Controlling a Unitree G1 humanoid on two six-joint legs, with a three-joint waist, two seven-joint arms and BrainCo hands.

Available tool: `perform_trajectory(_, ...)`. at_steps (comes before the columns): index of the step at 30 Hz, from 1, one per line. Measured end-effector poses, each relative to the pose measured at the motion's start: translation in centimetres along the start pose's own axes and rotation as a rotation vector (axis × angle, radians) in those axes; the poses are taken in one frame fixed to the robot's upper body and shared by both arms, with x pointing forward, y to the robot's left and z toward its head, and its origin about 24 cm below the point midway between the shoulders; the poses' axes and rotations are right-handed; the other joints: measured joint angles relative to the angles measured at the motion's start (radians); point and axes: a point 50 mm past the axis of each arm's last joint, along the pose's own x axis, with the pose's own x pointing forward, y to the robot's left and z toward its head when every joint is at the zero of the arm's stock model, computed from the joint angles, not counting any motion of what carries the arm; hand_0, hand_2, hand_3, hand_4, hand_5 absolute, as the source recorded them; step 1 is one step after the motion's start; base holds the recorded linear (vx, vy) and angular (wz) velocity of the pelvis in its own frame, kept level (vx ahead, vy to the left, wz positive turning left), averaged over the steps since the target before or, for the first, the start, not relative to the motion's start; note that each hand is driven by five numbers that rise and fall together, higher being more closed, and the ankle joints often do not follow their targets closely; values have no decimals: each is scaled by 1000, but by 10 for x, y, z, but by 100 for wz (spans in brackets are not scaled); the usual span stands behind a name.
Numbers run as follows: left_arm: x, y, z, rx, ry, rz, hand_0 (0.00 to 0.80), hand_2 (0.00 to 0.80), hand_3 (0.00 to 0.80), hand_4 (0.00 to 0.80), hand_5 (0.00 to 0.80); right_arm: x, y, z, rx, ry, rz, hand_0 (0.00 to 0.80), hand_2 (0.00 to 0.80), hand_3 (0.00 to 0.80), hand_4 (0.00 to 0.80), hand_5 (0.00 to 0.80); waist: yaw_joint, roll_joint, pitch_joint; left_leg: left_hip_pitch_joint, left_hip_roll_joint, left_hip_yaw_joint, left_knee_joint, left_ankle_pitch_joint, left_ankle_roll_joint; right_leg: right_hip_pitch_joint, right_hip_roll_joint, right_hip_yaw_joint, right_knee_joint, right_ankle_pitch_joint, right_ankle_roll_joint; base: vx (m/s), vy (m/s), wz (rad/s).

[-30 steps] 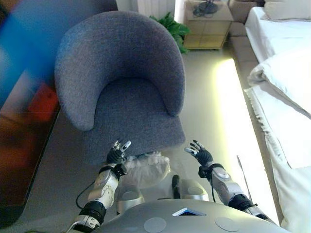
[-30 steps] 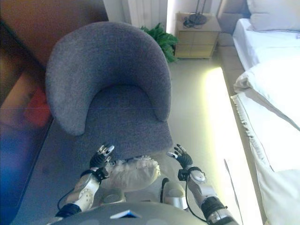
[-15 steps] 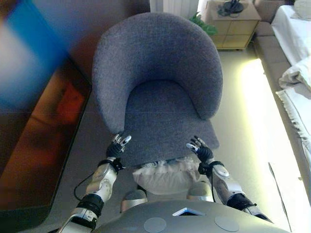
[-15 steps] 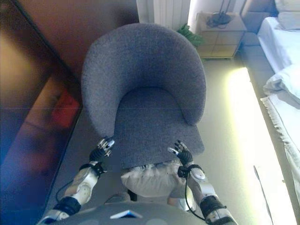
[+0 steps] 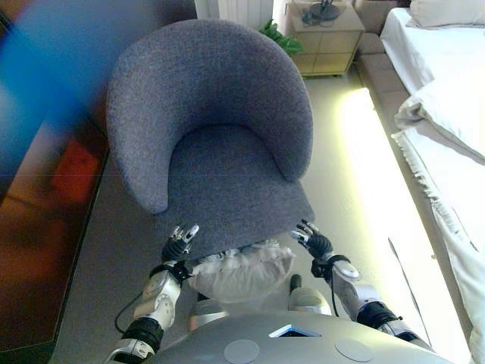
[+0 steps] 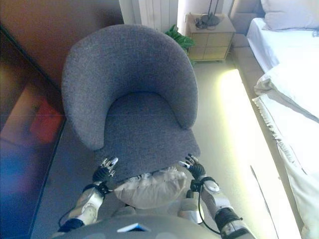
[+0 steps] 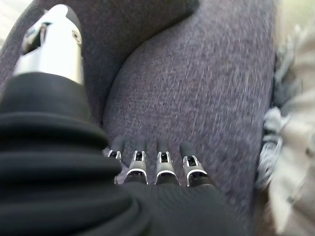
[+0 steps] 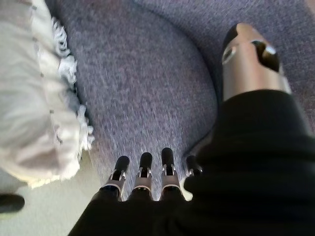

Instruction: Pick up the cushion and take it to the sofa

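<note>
The white fringed cushion (image 5: pixel 242 269) lies low between my two forearms, just before the front edge of the grey armchair's seat (image 5: pixel 220 182). My left hand (image 5: pixel 180 246) is open at the cushion's left end, fingers straight and pointing at the seat. My right hand (image 5: pixel 314 241) is open at its right end. In the left wrist view the fingers (image 7: pixel 160 164) are stretched over the seat fabric with the cushion (image 7: pixel 290 162) beside them. The right wrist view shows straight fingers (image 8: pixel 142 174) and the cushion (image 8: pixel 29 98) alongside. Neither hand curls round anything.
A bed with white bedding (image 5: pixel 447 121) runs along the right. A strip of pale floor (image 5: pixel 356 167) lies between it and the armchair. A wooden nightstand (image 5: pixel 326 34) and a green plant (image 5: pixel 276 34) stand behind the chair. A dark reddish panel (image 5: pixel 45 197) lines the left.
The whole view has swung back rightward, so the camera moved. The cushion stays between my arms, and both open hands stay at the seat's front edge.
</note>
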Motion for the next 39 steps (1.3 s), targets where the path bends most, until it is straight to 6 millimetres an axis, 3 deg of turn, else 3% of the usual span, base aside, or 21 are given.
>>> perform_trajectory(3,0,-3,-2,-5,6,-11,0,0,0,0,0,-1,-4,2,-30,0,-8,0,0,0,0,0,8,3,2,-21,8,4,41,1,38,1,11,-1,2,-4,-15,28,-25,6)
perform_trajectory(6,5,-7,-3,26,20,-35,0,0,0,0,0,-3,-18,3,-55,7,-43,0,0,0,0,0,0,20,1,-72,-13,6,86,2,47,-2,-8,-13,4,-5,-17,9,94,34)
perform_trajectory(9,7,-7,-3,42,28,-38,0,0,0,0,0,-5,-29,4,-117,5,-81,0,0,0,0,0,5,47,0,-67,-42,3,45,-14,32,-22,-31,-9,23,-3,1,57,123,9)
perform_trajectory(16,10,-13,1,113,-8,-62,0,0,0,0,0,0,-28,13,-153,-54,-119,0,0,0,0,0,3,48,15,-116,-95,0,77,-11,15,-93,-91,2,104,-20,35,-63,49,3)
perform_trajectory(20,40,-46,52,174,-153,-121,0,0,0,0,0,21,-25,63,-190,-176,-141,0,0,0,0,0,9,31,136,-309,-96,-26,254,-34,15,-280,-105,20,288,-71,25,-302,-58,14)
perform_trajectory(23,51,-65,85,190,-254,-142,0,0,0,0,0,31,-10,106,-226,-285,-121,0,0,0,0,0,10,21,217,-420,-87,-27,357,-61,22,-395,-108,36,387,-88,17,-202,-8,-4)
perform_trajectory(25,55,-72,102,191,-308,-145,0,0,0,0,0,34,-6,125,-240,-324,-116,0,0,0,0,0,15,22,268,-472,-78,-30,420,-81,17,-449,-106,46,446,-101,18,-76,-25,-9)
perform_trajectory(31,55,-58,113,170,-350,-87,0,0,0,0,0,35,-6,127,-238,-328,-133,0,0,0,0,0,26,8,305,-620,-66,-65,552,-109,4,-616,-99,61,628,-164,-3,-73,-39,2)
perform_trajectory(39,55,-43,113,162,-338,-37,0,0,0,0,0,37,-11,129,-217,-310,-133,0,0,0,0,0,30,1,311,-770,-50,-116,748,-179,-13,-767,-96,68,858,-265,-23,26,-16,5)
